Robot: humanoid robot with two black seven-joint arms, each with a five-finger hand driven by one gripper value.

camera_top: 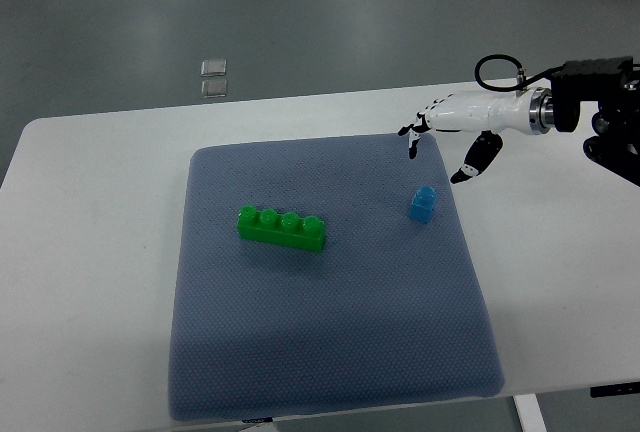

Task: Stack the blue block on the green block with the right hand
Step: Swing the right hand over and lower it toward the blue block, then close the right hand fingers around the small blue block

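The right hand (452,138) hovers with fingers spread, holding nothing; the blue block (422,204) stands just below it on the mat (330,352); the green block (281,229) lies well left.

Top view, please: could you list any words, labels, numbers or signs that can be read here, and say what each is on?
None can be read.
The green block, blue block, grey mat and white table show no print.
The right hand shows no legible marking.

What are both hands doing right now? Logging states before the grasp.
Left hand: not in view.
Right hand: open, holding nothing, beyond the small blue plastic block.
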